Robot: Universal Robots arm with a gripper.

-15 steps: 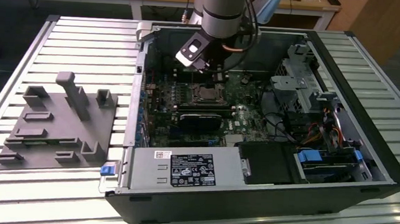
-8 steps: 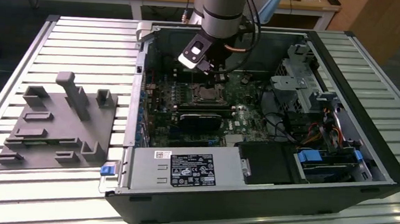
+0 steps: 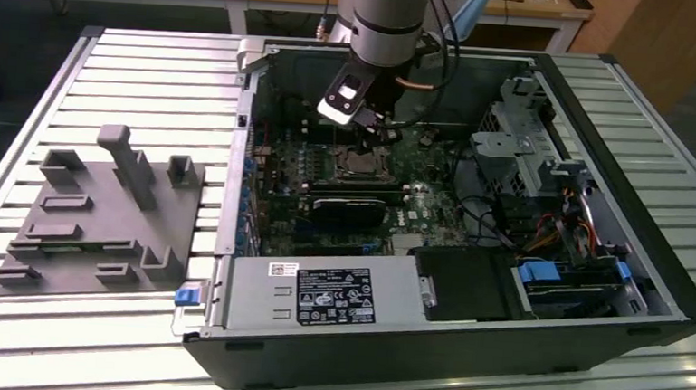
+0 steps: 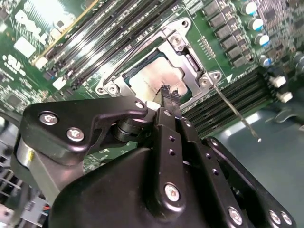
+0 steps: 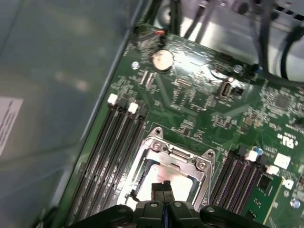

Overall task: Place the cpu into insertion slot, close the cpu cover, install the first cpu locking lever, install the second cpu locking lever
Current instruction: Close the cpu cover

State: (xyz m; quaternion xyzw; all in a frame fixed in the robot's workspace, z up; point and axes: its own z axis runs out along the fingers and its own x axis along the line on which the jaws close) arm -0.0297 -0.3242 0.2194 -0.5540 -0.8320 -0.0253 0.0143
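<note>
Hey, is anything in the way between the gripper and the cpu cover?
Nothing visible. In the first wrist view the gripper is close over the cpu cover, with the cpu showing through its window.

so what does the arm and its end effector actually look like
The arm is a silver-grey cylinder with a dark band, dark cables running beside it and a pale block near its wrist. The end effector is matte black, built of flat linkage bars fastened with silver screws, ending in two slim fingers with rough-textured tips.
</note>
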